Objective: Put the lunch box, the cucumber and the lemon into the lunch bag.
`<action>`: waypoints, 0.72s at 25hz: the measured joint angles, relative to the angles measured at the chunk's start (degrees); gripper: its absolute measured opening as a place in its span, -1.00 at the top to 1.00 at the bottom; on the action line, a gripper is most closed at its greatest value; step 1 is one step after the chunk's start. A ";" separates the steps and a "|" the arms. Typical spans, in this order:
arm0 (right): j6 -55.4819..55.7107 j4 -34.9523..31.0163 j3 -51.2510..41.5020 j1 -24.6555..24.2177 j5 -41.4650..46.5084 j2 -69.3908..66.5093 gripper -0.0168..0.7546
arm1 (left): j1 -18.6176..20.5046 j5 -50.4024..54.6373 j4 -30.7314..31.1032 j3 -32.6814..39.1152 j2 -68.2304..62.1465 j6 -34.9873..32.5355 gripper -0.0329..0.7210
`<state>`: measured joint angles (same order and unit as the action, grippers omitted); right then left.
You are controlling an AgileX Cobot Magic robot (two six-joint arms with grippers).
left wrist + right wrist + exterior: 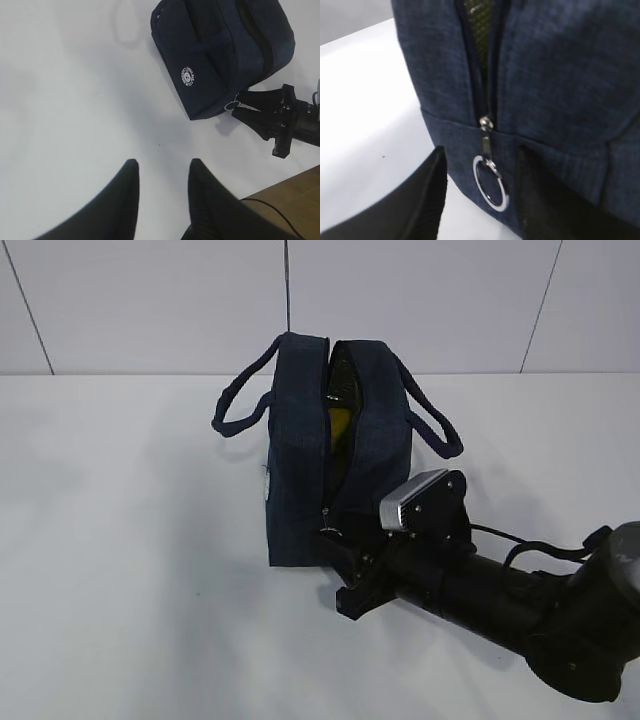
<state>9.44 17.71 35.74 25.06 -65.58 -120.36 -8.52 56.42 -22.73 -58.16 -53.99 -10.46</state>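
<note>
The navy lunch bag (pixel 295 460) (pixel 210 55) (pixel 560 75) stands upright on the white table with its top zipper parted. Something yellow, the lemon (pixel 339 420), shows through the gap. A dark glossy shape lies above it; I cannot tell whether that is the cucumber. The lunch box is hidden. My right gripper (pixel 345 572) (pixel 239 105) (pixel 481 165) is at the bag's near end. It is open, with the silver ring pull (pixel 491 182) (pixel 231 105) hanging loose between its fingers. My left gripper (pixel 163 165) hovers open over bare table, well short of the bag.
The table's edge runs across the lower right of the left wrist view, with brown floor (pixel 295 195) and a black cable beyond it. Two loop handles (pixel 235 410) stick out from the bag's sides. A tiled wall stands behind.
</note>
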 joint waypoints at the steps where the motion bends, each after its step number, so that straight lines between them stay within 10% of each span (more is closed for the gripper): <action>1: 0.00 0.17 0.25 0.00 0.00 0.00 0.04 | 0.00 0.00 0.00 0.00 0.00 0.00 0.28; 18: -0.04 2.42 0.73 0.00 2.78 -0.71 0.04 | 0.00 -0.54 0.00 0.00 0.00 0.00 0.28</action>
<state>9.40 20.13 36.47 25.06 -62.80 -121.07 -8.52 55.88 -22.73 -58.16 -53.99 -10.46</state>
